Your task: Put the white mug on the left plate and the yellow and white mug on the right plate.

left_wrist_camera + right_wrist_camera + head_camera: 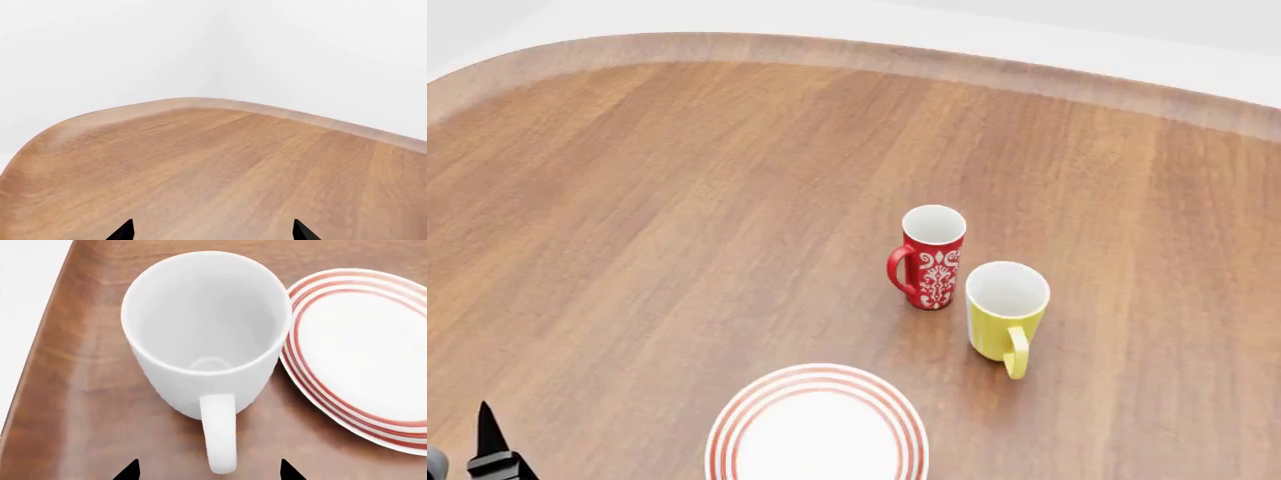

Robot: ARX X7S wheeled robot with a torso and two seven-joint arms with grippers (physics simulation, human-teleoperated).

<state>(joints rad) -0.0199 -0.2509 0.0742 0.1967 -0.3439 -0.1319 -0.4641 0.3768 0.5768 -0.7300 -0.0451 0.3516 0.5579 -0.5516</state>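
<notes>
In the right wrist view the white mug stands upright on the wooden table close to its edge. Its handle points toward my right gripper, which is open, with the handle's end between the two fingertips. A red-ringed plate lies right beside this mug; I cannot tell if it is the left or the right plate. The head view shows the yellow and white mug upright and a red-ringed plate at the near edge. My left gripper is open over bare wood, and one fingertip shows at the head view's lower left.
A red mug with white ornament stands just left of and behind the yellow mug. The table's rounded far edge curves across the back, and its corner lies ahead of the left gripper. White floor lies beyond.
</notes>
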